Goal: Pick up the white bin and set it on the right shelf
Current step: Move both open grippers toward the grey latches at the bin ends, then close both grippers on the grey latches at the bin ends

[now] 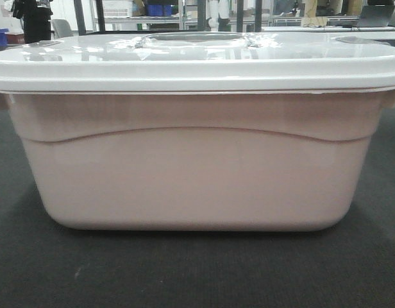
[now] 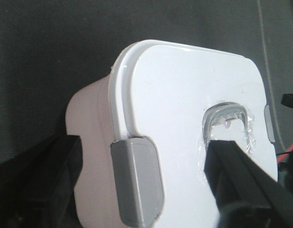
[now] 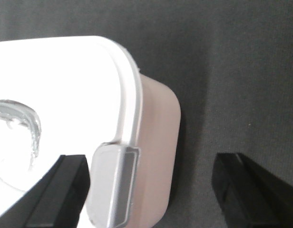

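The white bin (image 1: 197,167) fills the front view, standing on dark grey carpet (image 1: 197,276), its pinkish body under a glossy white lid (image 1: 197,61). Seen from the left wrist, my left gripper (image 2: 144,149) is open. Its dark fingers (image 2: 46,175) straddle the bin's end, either side of a grey latch (image 2: 137,183), one outside the wall and one over the lid by the recessed handle (image 2: 225,116). My right gripper (image 3: 151,173) is open too, straddling the other end's grey latch (image 3: 113,185). Neither gripper touches the bin. The right shelf is out of view.
Dark carpet (image 3: 222,71) surrounds the bin on all sides. Far behind it in the front view stand metal racks (image 1: 184,16) holding blue crates (image 1: 160,9), with tables and a laptop (image 1: 377,16) at the back right.
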